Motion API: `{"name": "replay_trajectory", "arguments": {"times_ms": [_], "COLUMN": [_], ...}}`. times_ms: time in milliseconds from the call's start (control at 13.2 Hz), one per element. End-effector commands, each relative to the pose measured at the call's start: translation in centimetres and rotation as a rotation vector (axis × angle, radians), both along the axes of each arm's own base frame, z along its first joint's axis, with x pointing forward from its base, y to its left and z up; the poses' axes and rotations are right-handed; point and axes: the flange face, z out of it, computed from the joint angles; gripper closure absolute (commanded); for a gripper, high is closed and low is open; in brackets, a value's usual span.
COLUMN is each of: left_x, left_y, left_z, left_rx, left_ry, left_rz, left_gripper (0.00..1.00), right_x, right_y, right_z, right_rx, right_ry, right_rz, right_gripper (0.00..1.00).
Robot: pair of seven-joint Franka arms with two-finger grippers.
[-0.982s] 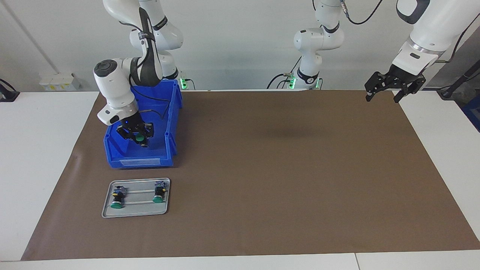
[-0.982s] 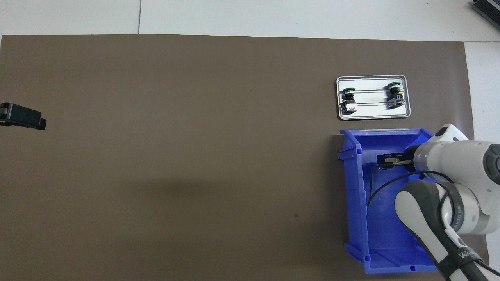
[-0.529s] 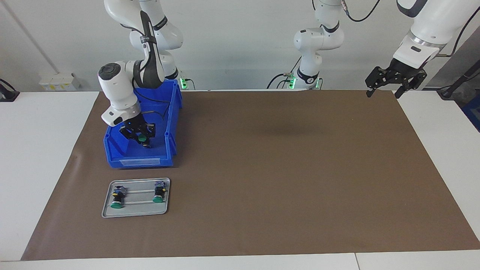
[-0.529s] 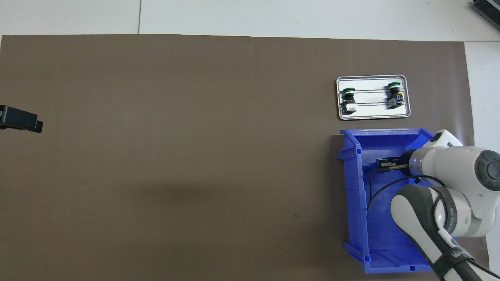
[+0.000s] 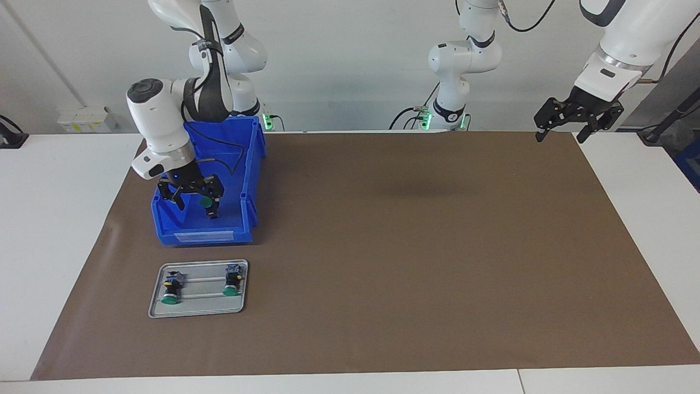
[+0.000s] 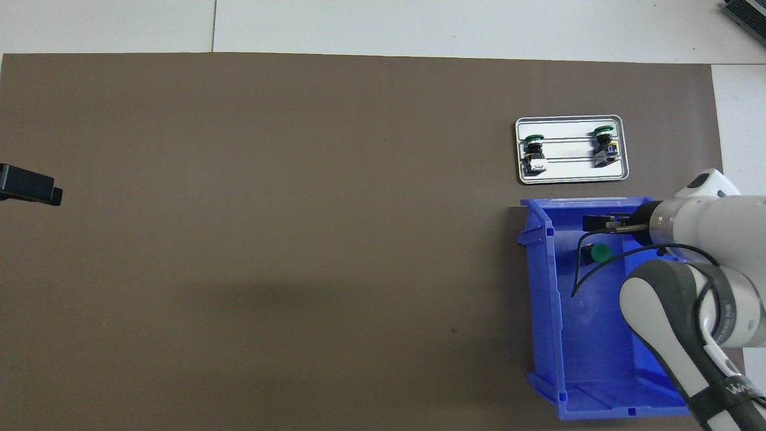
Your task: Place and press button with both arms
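Observation:
A button (image 6: 600,253) with a green cap (image 5: 206,201) lies in the blue bin (image 5: 252,164) (image 6: 541,299). My right gripper (image 5: 197,210) (image 6: 610,223) hangs low over that bin, open. The button shows beside the finger toward the table's middle, and the fingers are not shut on it. Two more buttons (image 5: 170,291) (image 5: 232,284) lie on the silver tray (image 5: 240,307) (image 6: 571,177), which is farther from the robots than the bin. My left gripper (image 5: 563,134) (image 6: 30,187) waits, open and holding nothing, in the air over the mat's corner at the left arm's end.
A brown mat (image 5: 410,246) covers most of the white table (image 5: 54,230). The bin and the tray stand at the right arm's end. A black cable (image 6: 577,275) from the right wrist hangs into the bin.
My right gripper opened off the green-capped button and rose a little. The button now shows uncovered in the bin. The left gripper rose slightly.

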Motion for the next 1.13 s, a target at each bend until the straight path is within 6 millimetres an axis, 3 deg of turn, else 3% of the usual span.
{"name": "replay_trajectory", "arguments": {"times_ms": [0,76,529,680,755,906,1057], "left_x": [-0.8,-0.8,-0.8,-0.8,-0.8,-0.8,-0.8], "left_y": [0.3,0.3,0.3,0.3,0.3,0.3,0.3], "left_z": [0.0,0.0,0.0,0.0,0.0,0.0,0.0], "left_rx": [0.018,0.018,0.018,0.018,0.018,0.018,0.018], "left_ry": [0.007,0.006,0.007,0.007,0.007,0.006,0.007], "left_rz": [-0.002,-0.002,-0.002,-0.002,-0.002,-0.002,-0.002], "left_gripper": [0.0,0.0,0.0,0.0,0.0,0.0,0.0], "right_x": [1.4,1.7,3.3,3.8,4.1,3.0,2.8], "right_y": [0.1,0.0,-0.9,-0.8,-0.8,-1.0,-1.3], "right_z": [3.2,4.6,18.4,21.5,22.1,20.3,20.2], "right_rx": [0.025,0.028,-0.011,-0.014,-0.018,-0.008,-0.012], "right_ry": [-0.019,-0.018,0.06,0.11,0.144,0.195,0.182], "right_rz": [-0.065,-0.086,-0.196,-0.217,-0.22,-0.223,-0.216], "right_gripper": [0.0,0.0,0.0,0.0,0.0,0.0,0.0]}}
